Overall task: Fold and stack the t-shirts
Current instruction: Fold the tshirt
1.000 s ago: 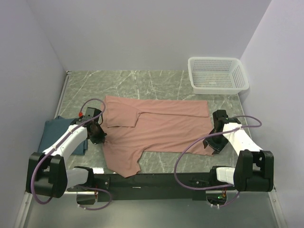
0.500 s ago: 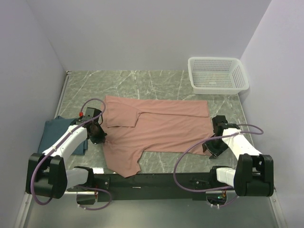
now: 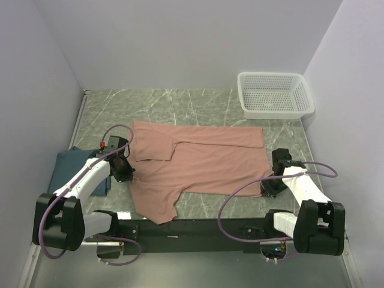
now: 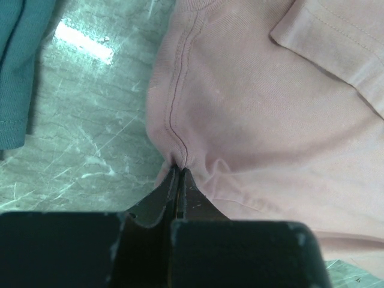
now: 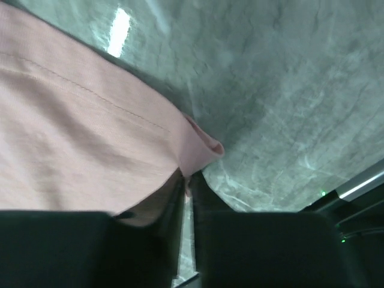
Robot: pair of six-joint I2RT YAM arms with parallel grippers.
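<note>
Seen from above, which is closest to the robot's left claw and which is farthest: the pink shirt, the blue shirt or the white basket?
1. The salmon-pink t-shirt: pinched at its left edge by the left gripper.
2. The teal-blue t-shirt: lying just to the gripper's left.
3. The white mesh basket: away in the far right corner.

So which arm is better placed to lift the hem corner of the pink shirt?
Right: the right gripper pinches that corner of the pink t-shirt, while the left gripper is shut on its shoulder seam.
</note>
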